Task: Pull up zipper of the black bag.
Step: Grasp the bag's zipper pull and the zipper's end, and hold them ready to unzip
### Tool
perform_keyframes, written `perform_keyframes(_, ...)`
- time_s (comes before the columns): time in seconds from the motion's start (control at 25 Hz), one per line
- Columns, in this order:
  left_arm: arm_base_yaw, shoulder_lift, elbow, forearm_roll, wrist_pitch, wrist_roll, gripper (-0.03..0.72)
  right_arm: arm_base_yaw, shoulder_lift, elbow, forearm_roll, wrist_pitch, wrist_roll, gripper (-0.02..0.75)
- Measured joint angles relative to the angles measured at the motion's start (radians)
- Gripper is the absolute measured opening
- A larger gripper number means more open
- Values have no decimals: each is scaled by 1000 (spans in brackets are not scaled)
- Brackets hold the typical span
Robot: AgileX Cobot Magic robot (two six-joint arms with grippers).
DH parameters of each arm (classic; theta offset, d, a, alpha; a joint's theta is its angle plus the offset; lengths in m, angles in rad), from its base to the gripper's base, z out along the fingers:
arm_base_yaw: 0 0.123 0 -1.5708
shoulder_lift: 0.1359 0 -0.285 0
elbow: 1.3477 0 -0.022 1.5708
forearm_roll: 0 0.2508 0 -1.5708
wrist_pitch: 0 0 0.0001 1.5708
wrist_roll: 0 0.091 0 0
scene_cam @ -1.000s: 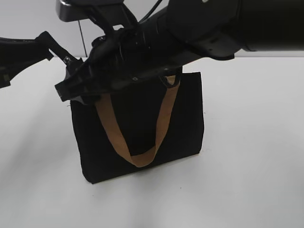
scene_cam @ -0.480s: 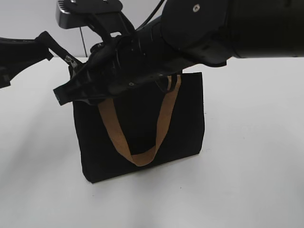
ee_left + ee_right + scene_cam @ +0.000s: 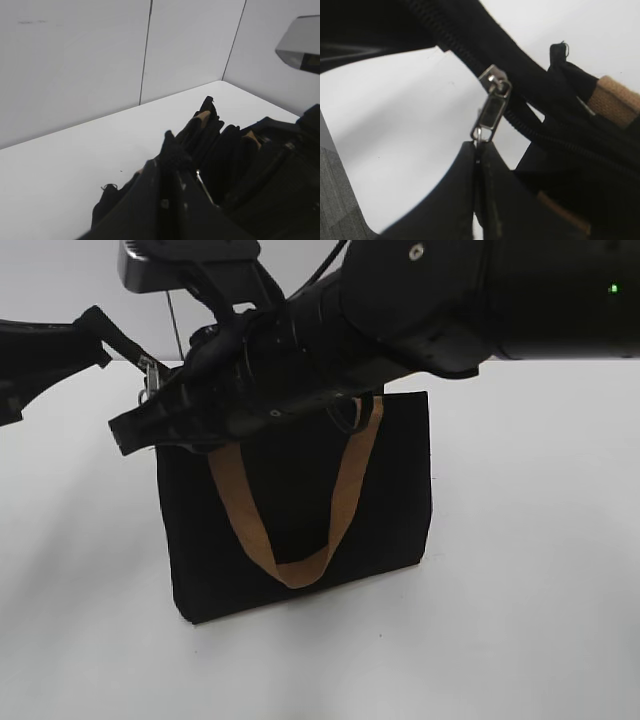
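Right gripper (image 3: 476,150): fingertips were pressed together, pinching the bottom end of the zipper's pull tab.
Zipper (image 3: 491,107): a silver slider sat on the black zip track (image 3: 540,132), its tab hanging down into the fingertips; only the right wrist view showed this clearly. In the exterior view it was a small glint (image 3: 150,370) at the bag's top left corner.
Left gripper (image 3: 172,152): fingers were closed on the black fabric at the bag's top end; the exterior view showed it (image 3: 105,340) reaching in from the left.
Black bag (image 3: 390,490): stood upright on the white table (image 3: 540,570), one tan handle (image 3: 285,560) hanging down its front.
Open room: bare table lay on all sides of the bag; a wall (image 3: 75,60) stood behind.
Bag contents: hidden.
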State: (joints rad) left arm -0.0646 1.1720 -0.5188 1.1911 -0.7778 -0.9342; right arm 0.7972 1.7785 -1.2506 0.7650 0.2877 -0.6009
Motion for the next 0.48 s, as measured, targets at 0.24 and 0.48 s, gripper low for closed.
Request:
perform_keyframes(0.24, 0, 0, 0, 0, 1, 0, 15, 0, -6, 0, 0, 0, 12, -1)
perform_keyframes(0.48, 0, 0, 0, -2, 1, 0, 15, -30, -44, 0, 0, 28, 52, -1)
